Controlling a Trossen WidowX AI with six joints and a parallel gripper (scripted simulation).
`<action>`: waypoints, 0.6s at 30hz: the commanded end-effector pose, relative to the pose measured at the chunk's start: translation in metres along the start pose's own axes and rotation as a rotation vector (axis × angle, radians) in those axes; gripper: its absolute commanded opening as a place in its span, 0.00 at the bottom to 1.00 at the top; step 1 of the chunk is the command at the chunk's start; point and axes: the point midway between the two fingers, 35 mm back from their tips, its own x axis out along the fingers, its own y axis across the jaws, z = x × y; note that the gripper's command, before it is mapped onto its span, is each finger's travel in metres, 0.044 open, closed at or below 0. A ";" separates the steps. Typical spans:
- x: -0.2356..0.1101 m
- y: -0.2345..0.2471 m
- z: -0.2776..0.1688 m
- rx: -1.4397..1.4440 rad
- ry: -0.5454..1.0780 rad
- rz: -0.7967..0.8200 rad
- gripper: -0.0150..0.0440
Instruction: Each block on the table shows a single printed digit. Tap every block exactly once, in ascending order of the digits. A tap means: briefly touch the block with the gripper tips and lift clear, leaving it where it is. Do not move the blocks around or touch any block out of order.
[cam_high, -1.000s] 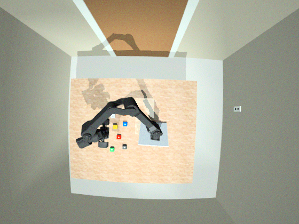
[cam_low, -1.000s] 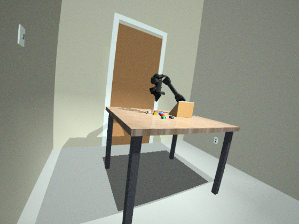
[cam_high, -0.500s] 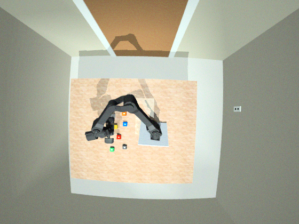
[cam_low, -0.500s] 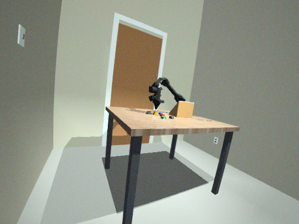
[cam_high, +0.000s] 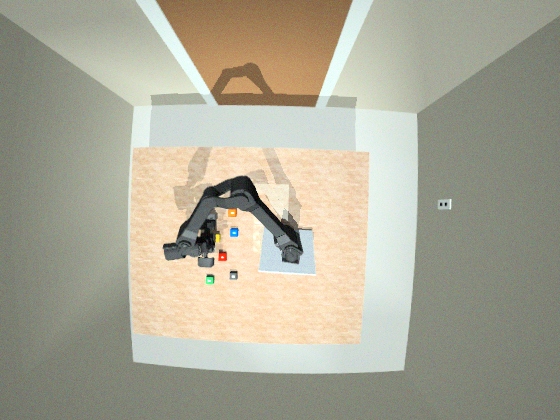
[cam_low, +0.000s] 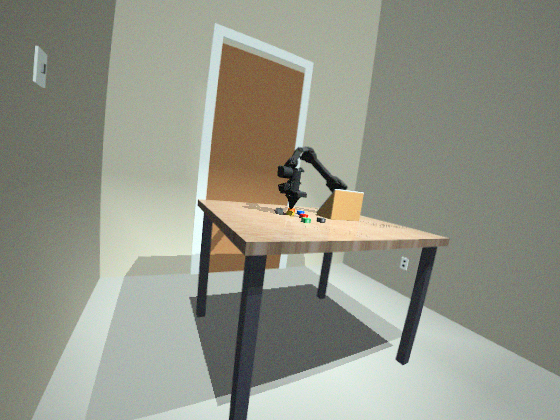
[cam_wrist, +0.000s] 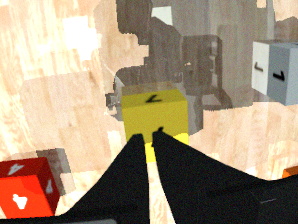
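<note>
My gripper (cam_wrist: 148, 141) (cam_high: 214, 238) (cam_low: 291, 207) is shut with nothing between the fingers. Its tips hang low, just at the near edge of the yellow block (cam_wrist: 154, 112) (cam_high: 218, 237), whose top carries a dark digit I cannot read. A red block (cam_wrist: 27, 185) (cam_high: 222, 256) lies to the left in the wrist view. A pale grey block (cam_wrist: 276, 72) lies at the right edge. The overhead view also shows a blue block (cam_high: 234, 232), an orange block (cam_high: 232, 212), a green block (cam_high: 210, 280) and a dark grey block (cam_high: 233, 274). Their digits are too small to read.
The arm's base stands on a grey plate (cam_high: 307, 260) right of the blocks. A tan box (cam_low: 345, 205) stands by the base. The blocks sit close together on the wooden table (cam_low: 310, 235) (cam_high: 300, 310), a short way from the arm's links.
</note>
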 end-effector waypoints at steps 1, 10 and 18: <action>0.010 -0.001 -0.003 -0.007 0.008 -0.008 0.29; 0.018 -0.001 -0.003 -0.007 0.008 -0.009 0.29; -0.010 -0.001 -0.003 -0.007 0.008 -0.007 0.29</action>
